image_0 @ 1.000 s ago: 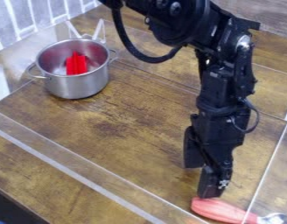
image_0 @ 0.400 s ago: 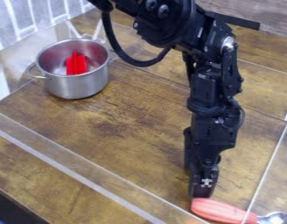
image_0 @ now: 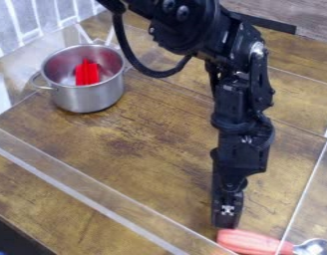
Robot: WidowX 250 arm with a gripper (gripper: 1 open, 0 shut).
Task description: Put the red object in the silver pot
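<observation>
Surface: brown wood-grain plank table [image_0: 140, 139] filling most of the frame
Barrier: clear acrylic wall [image_0: 87, 189] crossing lower left
Upper left: white slatted panel [image_0: 33, 25]

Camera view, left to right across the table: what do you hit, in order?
silver pot with the red object inside → gripper, pointing down at the near edge → orange-red handle lying flat at the bottom right.

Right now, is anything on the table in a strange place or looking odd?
Nothing is spilled or damaged. The red object sits inside the silver pot, yet the fingers hang far away, above an orange-red handle at the table's near edge.
</observation>
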